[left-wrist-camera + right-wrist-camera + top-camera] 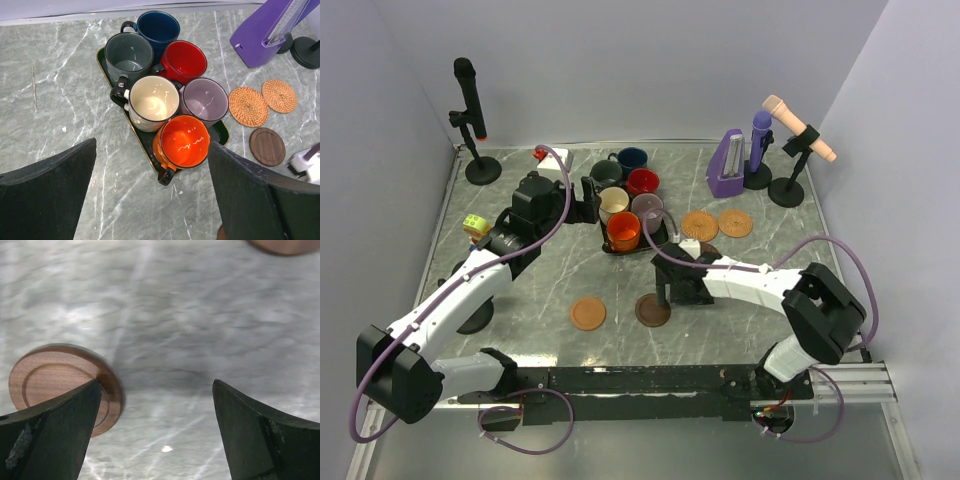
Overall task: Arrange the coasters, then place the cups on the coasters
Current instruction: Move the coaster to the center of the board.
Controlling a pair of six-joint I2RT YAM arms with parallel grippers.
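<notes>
Six cups stand on a black tray (103, 61): navy (159, 29), grey-green (129, 52), red (184, 61), cream (152, 100), mauve (204, 100) and orange (184, 141). My left gripper (152, 200) hangs open just left of the cups, holding nothing. Two woven coasters (248, 106) (279, 96) and a dark brown one (267, 146) lie right of the tray. Nearer the front lie a tan coaster (587, 313) and a dark brown coaster (50, 380). My right gripper (157, 435) is open low over the table, its left finger (55, 435) over that coaster's edge.
A black microphone on a stand (470, 110) is at the back left, with a small roll of tape (475, 225) at the left edge. A purple metronome (728, 163), a purple microphone (760, 140) and a beige microphone (800, 130) stand at the back right.
</notes>
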